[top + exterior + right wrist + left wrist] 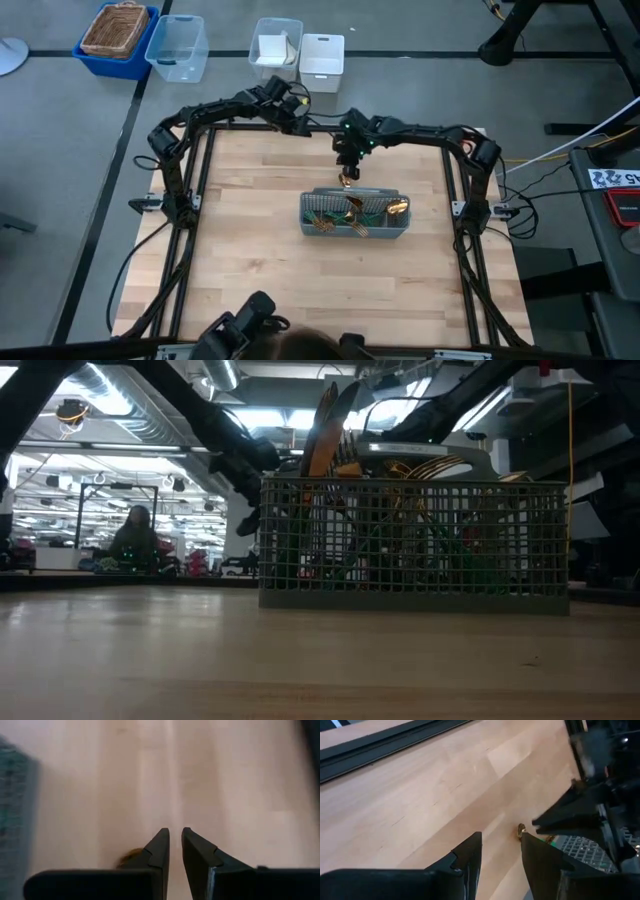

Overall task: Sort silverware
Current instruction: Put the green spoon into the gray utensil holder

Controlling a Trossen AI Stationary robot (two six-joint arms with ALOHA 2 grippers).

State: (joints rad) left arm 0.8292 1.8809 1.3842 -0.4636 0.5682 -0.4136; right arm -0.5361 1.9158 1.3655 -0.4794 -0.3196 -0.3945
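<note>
I have the right gripper (347, 172) hanging just behind the caddy (354, 216), near the middle of the table (250, 260), with a gold piece (349, 182) just beyond its tips. In its own wrist view the fingers (159, 847) stand nearly pressed together, a thin gap between them and a gold blur beside one finger, so I judge it is not pinching that slim piece. The rest of the silverware (352, 210) already stands in the caddy, gold ends up.

The left gripper (296, 118) waits near the table's back edge, fingers (470, 857) spread, holding nothing.

The step, as I read it, is getting this piece into its compartment. I cannot tell from here whether it is a fork, spoon or knife, nor which compartment suits it. To do it well I would first grip it, then carry it over the back wall of the caddy, keep it hanging upright, lower it clear of the pieces leaning across the middle, and only then spread the fingers.
</note>
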